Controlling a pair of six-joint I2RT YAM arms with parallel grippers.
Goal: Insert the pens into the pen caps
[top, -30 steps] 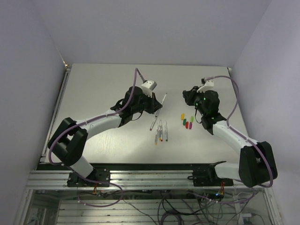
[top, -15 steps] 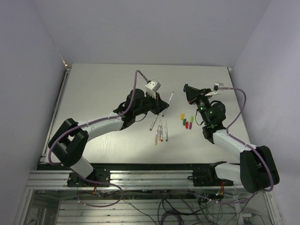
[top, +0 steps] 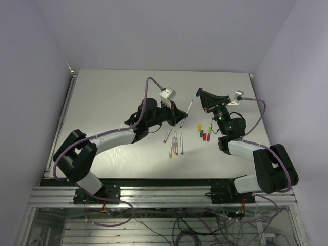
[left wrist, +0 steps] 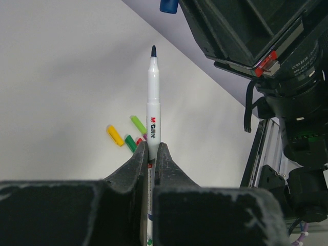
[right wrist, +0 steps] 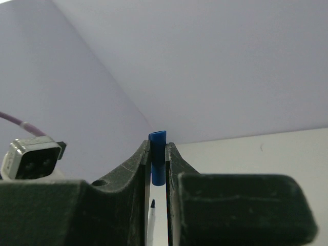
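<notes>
My left gripper [top: 178, 115] is shut on a white pen [top: 188, 108] and holds it above the table, dark tip pointing toward the right gripper; in the left wrist view the pen [left wrist: 152, 102] stands up between the fingers [left wrist: 134, 165]. My right gripper [top: 201, 95] is shut on a blue cap [top: 199, 91], raised and facing the pen; the cap [right wrist: 158, 161] sits between the fingers, with the pen tip [right wrist: 152, 209] just below it. The pen tip and cap are close but apart. Several more pens [top: 175, 141] lie on the table.
Yellow [top: 199, 126], green [top: 202, 131], light green [top: 209, 129], red [top: 203, 137] and magenta [top: 208, 137] caps lie in a cluster right of the loose pens. The yellow cap [left wrist: 115, 135] and green cap [left wrist: 131, 143] also show in the left wrist view.
My left gripper has moved right with the pen. My right gripper has lifted with the blue cap, turning to face the pen tip.
</notes>
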